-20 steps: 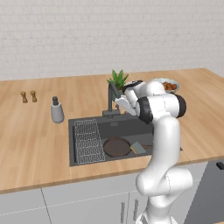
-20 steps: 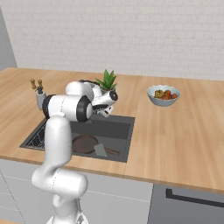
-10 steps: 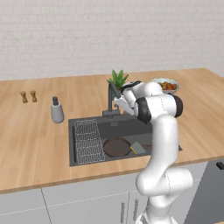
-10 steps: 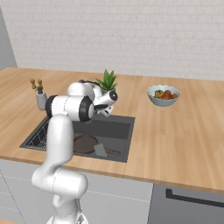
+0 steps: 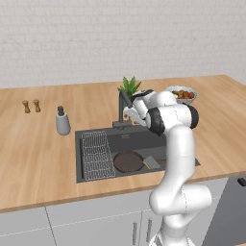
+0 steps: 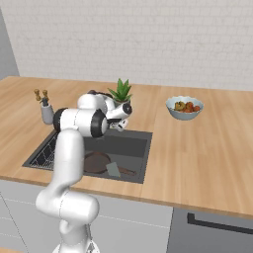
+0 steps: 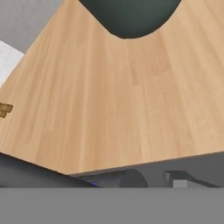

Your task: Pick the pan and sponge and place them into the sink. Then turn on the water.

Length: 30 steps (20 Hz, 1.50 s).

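Two fingers of the gripper, too small and too hidden by the wrist to judge; cannot tell how wide the jaws stand. Nothing seen held between them. Parked right at the dark faucet, at the back edge of the sink, just in front of the potted plant; contact with the faucet not clear. From the right base view, gripper over the sink's rear rim, below the plant.

Pan flat on the sink floor, beside the wire rack. Sponge right next to the pan, on its handle side, also inside the basin. Same pair from the right: pan, sponge lying over the handle area.

Hand view: wooden counter, dark pot bottom at top, shakers at the left edge.

Versus a second ago: almost no change. Arm in nearly the same pose at the faucet, pan and sponge in the same spots, bowl of food and soap bottle unmoved.
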Motion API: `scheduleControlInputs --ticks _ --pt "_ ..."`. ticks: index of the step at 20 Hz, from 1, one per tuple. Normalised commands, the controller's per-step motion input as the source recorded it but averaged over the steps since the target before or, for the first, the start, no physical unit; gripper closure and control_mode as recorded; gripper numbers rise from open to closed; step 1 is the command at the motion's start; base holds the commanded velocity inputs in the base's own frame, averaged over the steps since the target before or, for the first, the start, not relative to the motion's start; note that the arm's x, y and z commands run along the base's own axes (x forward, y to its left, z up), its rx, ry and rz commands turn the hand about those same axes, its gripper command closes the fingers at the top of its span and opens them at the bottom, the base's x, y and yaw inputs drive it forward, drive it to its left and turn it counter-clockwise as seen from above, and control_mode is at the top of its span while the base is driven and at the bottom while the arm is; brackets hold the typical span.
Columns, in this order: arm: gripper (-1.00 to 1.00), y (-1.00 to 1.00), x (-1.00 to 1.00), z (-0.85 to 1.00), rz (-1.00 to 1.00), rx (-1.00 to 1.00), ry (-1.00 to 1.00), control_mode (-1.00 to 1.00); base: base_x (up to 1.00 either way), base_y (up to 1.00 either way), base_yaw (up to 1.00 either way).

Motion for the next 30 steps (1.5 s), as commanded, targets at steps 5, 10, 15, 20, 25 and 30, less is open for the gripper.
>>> scheduleControlInputs --ticks 5,10,15,20,25,30 --pt "1.00 0.00 0.22 -0.13 -0.03 0.00 0.00 -1.00 0.00 0.00 0.00" --pt "1.00 0.00 0.33 -0.03 -0.04 0.07 0.01 -1.00 0.00 0.00 0.00" --pt "1.00 -0.06 0.36 0.00 -0.04 0.21 0.07 -1.00 0.00 0.00 0.00" --pt "1.00 -0.17 0.35 0.00 -0.04 0.28 0.15 -1.00 0.00 0.00 0.00" --pt "1.00 -0.15 0.21 0.00 -0.03 0.22 0.10 -1.00 0.00 0.00 0.00" --pt "1.00 -0.13 0.15 -0.01 -0.01 0.16 0.07 -1.00 0.00 0.00 0.00"
